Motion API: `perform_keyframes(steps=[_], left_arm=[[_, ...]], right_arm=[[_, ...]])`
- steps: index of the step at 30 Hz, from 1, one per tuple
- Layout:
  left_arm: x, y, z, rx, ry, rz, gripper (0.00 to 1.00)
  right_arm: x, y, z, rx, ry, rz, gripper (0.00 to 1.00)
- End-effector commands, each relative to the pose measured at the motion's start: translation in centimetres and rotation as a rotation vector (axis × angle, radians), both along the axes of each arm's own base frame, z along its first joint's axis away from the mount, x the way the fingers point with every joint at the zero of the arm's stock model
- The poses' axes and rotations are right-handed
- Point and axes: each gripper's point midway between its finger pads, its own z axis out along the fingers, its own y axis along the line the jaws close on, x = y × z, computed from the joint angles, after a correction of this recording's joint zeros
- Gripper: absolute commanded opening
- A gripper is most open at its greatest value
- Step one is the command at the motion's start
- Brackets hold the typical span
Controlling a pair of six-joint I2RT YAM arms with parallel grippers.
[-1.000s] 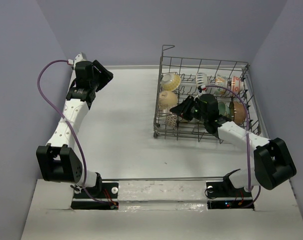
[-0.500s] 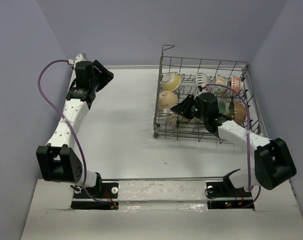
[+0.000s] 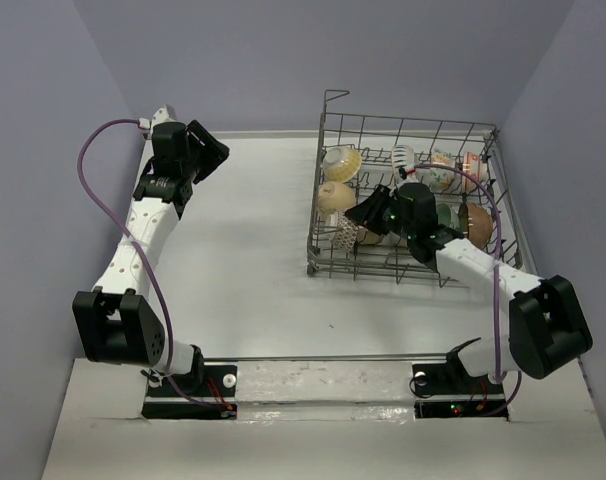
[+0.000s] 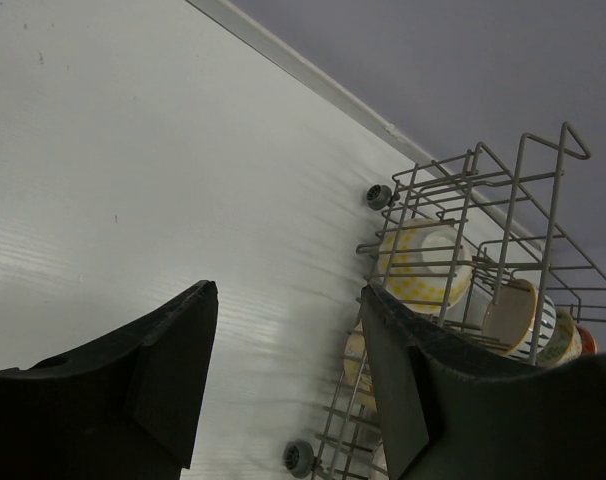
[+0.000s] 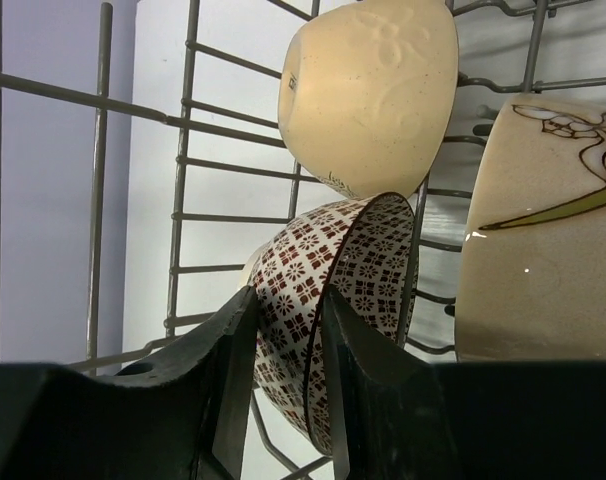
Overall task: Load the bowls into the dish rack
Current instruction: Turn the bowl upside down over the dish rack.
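- Fingers (image 5: 223,390) of the right gripper (image 5: 288,300) straddled the wall of the red-brown patterned bowl (image 5: 373,260), one inside the rim and one outside. Whether they pinched it or only flanked it could not be told.
- Across the white table (image 3: 243,230), nearly all the bare surface lay to the left. The dish rack (image 3: 413,122) stood at the far right.
- Inside the grey wire rack sat every bowl in view, each tipped on edge among the tines.
- From the near right corner, the right arm reached over the rack's front wall, with its gripper low in the left half.
- At the far left edge, well apart from the rack, the left gripper (image 4: 288,295) hung above the table. Its fingers (image 4: 173,370) were spread wide with nothing between them.
- Just right of the patterned bowl stood a tan floral bowl (image 5: 543,250), the largest in the wrist view.
- Behind the patterned bowl leaned a plain cream bowl (image 5: 373,90).
- In the rack's far left corner stood a yellow-dotted bowl (image 4: 423,265), its bottom facing the left wrist camera.
- Near the right wall of the rack stood a brown bowl (image 3: 478,225).
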Motion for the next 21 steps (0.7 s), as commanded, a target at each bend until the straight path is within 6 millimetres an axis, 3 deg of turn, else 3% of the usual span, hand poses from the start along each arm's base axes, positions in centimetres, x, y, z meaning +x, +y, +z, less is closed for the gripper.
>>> perform_keyframes(steps=[1, 21], left_arm=[[0.5, -0.5, 2.6, 0.004, -0.077, -0.021, 0.68], [0.5, -0.6, 2.5, 0.006, -0.074, -0.025, 0.69]], right_arm=[[-2.1, -4.3, -7.9, -0.259, 0.204, -0.064, 0.35], [-1.9, -4.8, -8.4, -0.363, 0.191, -0.067, 0.4]])
